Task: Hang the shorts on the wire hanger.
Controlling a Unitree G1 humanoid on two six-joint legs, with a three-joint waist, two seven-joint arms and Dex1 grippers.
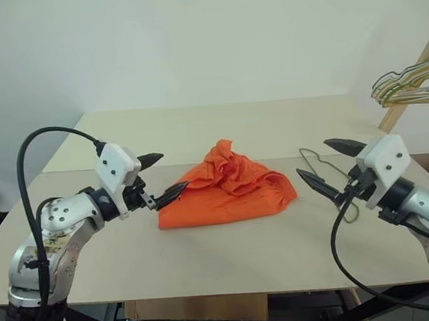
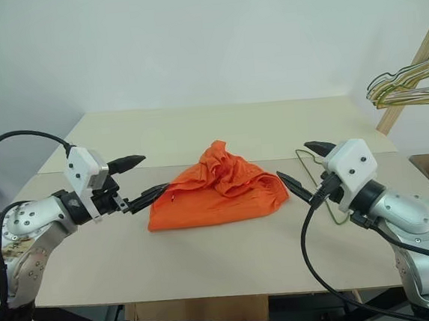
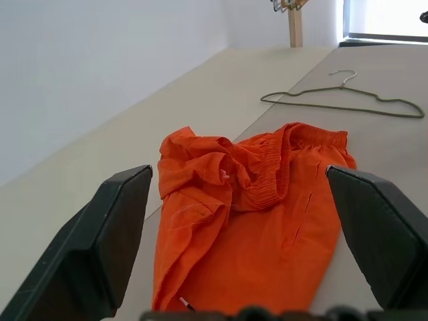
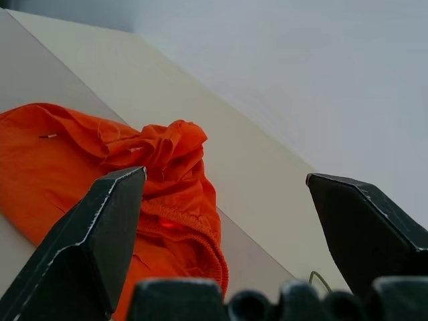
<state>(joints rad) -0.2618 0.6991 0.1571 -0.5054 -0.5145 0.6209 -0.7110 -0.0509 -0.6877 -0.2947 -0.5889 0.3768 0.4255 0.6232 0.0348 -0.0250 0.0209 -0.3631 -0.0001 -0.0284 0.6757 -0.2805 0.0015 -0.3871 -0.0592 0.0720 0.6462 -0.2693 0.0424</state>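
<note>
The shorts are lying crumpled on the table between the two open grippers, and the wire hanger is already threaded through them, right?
Not quite. The wire hanger is not threaded through the shorts; the left wrist view shows it lying flat on the table, apart from them. The rest holds: left gripper and right gripper are both open.

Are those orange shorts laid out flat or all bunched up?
Partly bunched: the shorts lie on the table, one side flat, the other heaped in folds.

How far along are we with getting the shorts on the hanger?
Nothing is done yet. The shorts lie bunched on the table, apart from the wire hanger, which lies flat beside them. Left gripper and right gripper flank the shorts, jaws open and empty. Grasping, threading and hanging all remain.
</note>
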